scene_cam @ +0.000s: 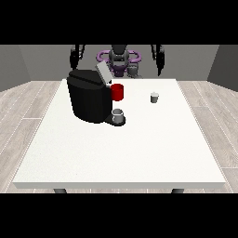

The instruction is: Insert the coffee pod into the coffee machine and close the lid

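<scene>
A black coffee machine (pixel 88 97) stands on the white table (pixel 121 148) at the left of middle, its grey lid (pixel 103 73) tilted up and open. A grey cup (pixel 118 115) sits on its drip base. A small grey coffee pod (pixel 154 97) stands alone on the table to the right of the machine. The hand at the view's left (pixel 74 58) hangs beside the robot's body, behind the table's far edge. The hand at the view's right (pixel 160 62) hangs the same way, far from the pod. Neither hand touches anything.
The machine's red pod holder juts from its right side, above the grey cup. The robot's torso (pixel 119 60) is behind the far table edge. Wood floor surrounds the table.
</scene>
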`<state>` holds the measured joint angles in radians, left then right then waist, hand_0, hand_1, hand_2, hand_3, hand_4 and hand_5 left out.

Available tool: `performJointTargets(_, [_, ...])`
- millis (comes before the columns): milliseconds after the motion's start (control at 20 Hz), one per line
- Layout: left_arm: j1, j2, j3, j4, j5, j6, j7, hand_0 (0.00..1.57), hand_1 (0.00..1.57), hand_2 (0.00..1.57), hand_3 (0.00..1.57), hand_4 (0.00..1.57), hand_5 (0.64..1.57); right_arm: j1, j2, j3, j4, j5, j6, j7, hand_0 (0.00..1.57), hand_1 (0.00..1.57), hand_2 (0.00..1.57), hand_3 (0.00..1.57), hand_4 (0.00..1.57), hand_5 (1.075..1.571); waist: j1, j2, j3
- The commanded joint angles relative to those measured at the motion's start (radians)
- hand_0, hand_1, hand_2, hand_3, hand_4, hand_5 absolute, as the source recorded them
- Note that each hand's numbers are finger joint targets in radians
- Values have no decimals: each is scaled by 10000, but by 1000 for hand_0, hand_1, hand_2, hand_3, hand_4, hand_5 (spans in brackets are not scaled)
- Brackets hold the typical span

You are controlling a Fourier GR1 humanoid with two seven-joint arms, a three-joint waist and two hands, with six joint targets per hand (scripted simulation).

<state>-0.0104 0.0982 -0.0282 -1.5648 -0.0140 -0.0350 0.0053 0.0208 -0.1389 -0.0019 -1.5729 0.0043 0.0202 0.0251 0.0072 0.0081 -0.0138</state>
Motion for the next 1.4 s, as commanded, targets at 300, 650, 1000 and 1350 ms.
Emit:
performJointTargets(300, [1203, 96, 477, -294, 975, -996, -1782, 0, 0, 0, 0, 319, 1571, 142, 782, -1078, 3, -391, -1187, -396, 0, 0, 0, 0, 128, 1571, 161, -1055, 127])
performJointTargets(650, [898, 639, 455, -295, -97, -962, -2088, 0, 0, 0, 0, 311, 1571, 371, 1125, -907, 681, -250, -1167, -1760, 0, 0, 0, 0, 267, 1571, 21, -452, 139])
performJointTargets(1000, [-831, 1765, 1444, 894, -413, -1045, -967, 0, 0, 0, 0, 0, 1571, -214, 1106, -560, 341, -304, -953, -1320, 0, 0, 0, 0, 168, 1571, -640, 169, 139])
performJointTargets(1350, [-2299, 2165, 1642, 2482, -615, -1334, -525, 0, 0, 0, 0, 0, 1571, -1535, 1006, -710, 311, -357, -1181, -814, 0, 0, 0, 0, 283, 1571, -966, 1098, 136])
